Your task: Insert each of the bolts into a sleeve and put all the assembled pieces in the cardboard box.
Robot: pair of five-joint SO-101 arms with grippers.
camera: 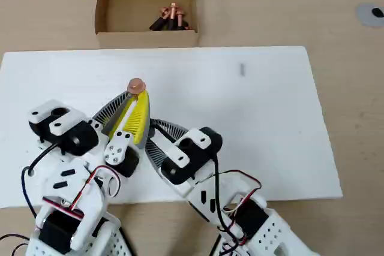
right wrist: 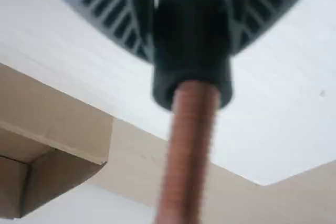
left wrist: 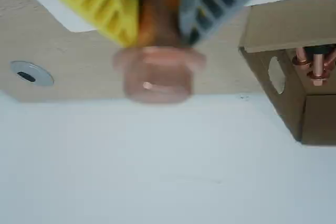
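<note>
My left gripper (camera: 135, 95), with one yellow finger and one grey, is shut on a copper bolt (camera: 136, 86) over the white mat. The bolt's round head (left wrist: 159, 74) sticks out past the fingertips (left wrist: 113, 9). Close beside it, my right gripper (camera: 152, 136) is shut on a black sleeve (right wrist: 191, 40), partly tucked under the left fingers in the high view. A copper threaded shaft (right wrist: 188, 150) comes out of the sleeve's far end. The cardboard box (camera: 147, 39) stands behind the mat with several assembled pieces (camera: 171, 19) inside.
The white mat (camera: 252, 136) covers the middle of the wooden table. A round grey cable grommet (camera: 371, 14) sits at the far right of the table. The box's side wall (left wrist: 273, 24) has a round hole in it.
</note>
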